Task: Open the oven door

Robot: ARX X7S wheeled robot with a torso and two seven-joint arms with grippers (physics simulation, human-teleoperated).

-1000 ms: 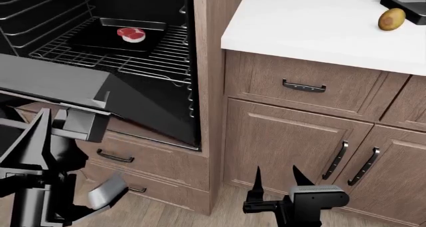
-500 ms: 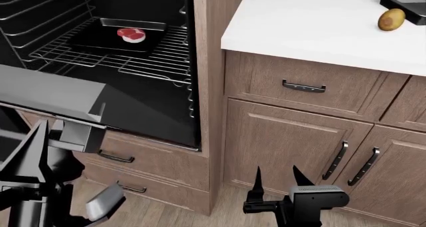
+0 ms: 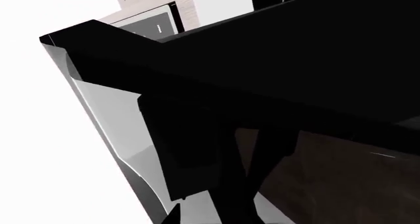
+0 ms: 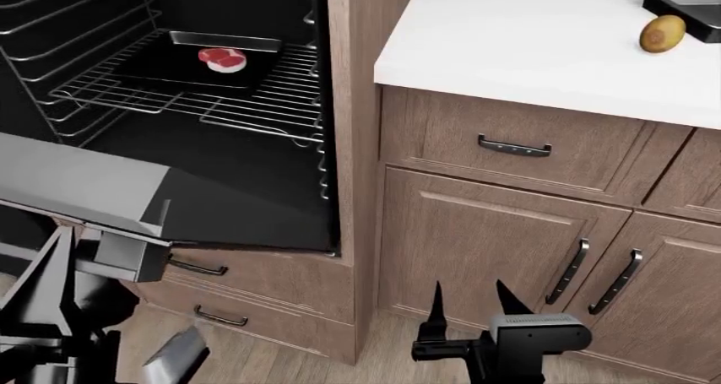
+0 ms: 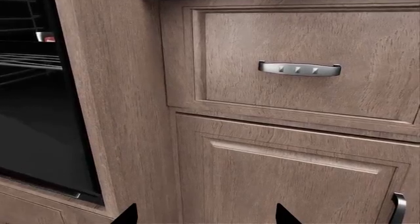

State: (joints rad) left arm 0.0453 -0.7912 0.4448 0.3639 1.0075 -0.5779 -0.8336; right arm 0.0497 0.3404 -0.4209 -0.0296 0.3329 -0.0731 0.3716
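below wire racks [image 4: 203,84], glossy black oven door [image 4: 242,207], flat, wide

- Brown wooden cabinets [image 4: 496,240] stand under a white counter [image 4: 541,46].
- A drawer [image 4: 512,143] sits just below the counter.
- Wooden floor [image 4: 372,359] lies below the cabinets.

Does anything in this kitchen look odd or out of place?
Nothing looks broken or spilled. The oven door hangs open, showing a tray with raw meat on the rack, and a potato sits loose on the counter.
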